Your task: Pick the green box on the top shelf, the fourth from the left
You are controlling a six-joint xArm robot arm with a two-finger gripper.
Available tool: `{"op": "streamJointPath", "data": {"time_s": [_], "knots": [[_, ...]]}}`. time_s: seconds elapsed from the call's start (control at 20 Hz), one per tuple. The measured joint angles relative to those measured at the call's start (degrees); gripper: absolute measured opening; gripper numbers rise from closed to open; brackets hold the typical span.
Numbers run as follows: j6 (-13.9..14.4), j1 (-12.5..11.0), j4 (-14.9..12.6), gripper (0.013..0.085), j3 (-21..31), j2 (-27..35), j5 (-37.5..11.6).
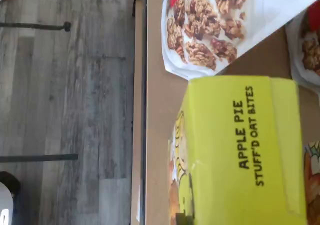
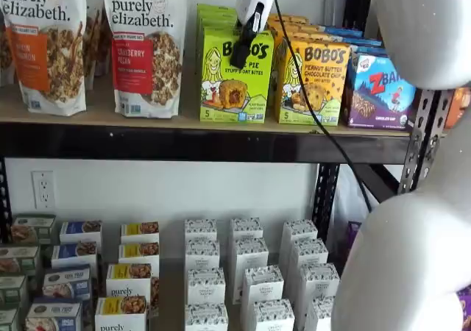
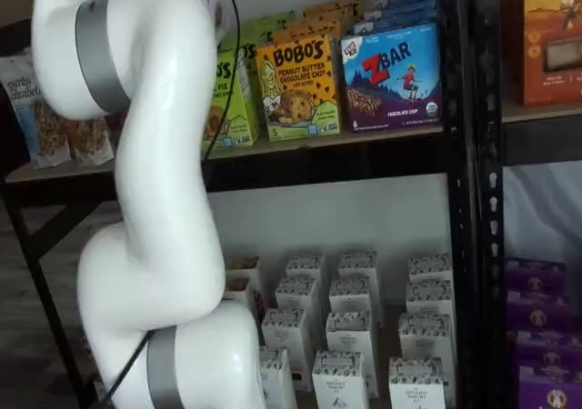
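Note:
The green box (image 2: 235, 77) stands upright on the top shelf (image 2: 88, 118), with more green boxes in a row behind it. In a shelf view my gripper (image 2: 238, 57) hangs in front of the box's upper front face. Only a single black finger shape shows under the white body, with no gap to be seen. The wrist view looks down on the box's lime top (image 1: 240, 150), which reads "APPLE PIE STUFF'D OAT BITES". In a shelf view my arm hides most of the box (image 3: 235, 100) and the gripper.
Two granola bags (image 2: 143, 44) stand left of the green box, one also in the wrist view (image 1: 210, 25). A yellow-orange Bobo's box (image 2: 315, 81) and a blue Zbar box (image 2: 379, 88) stand to its right. Small white cartons (image 2: 250, 272) fill the lower level. My white arm (image 2: 419, 198) blocks the right.

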Motion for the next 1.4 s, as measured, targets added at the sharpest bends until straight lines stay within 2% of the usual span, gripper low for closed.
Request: {"op": "streamJointPath", "data": {"time_s": [0.2,0.25,0.4,0.45,0.95,1.4], "knots": [[0.1,0.1,-0.1,0.0370,0.2,-0.1,-0.2],[0.1,0.2,-0.1,0.0330,0.2,-0.1,-0.3],[0.2,0.2,-0.1,0.0290,0.3,-0.2,-0.4],[0.2,0.2,-0.1,0.0250,0.3,-0.2,-0.4],[0.8,0.6,0.1,0.0250,-2.1,0.8,3.5],[1.5,0.8,0.8,0.0250,-0.9,-2.2,6.4]]}}
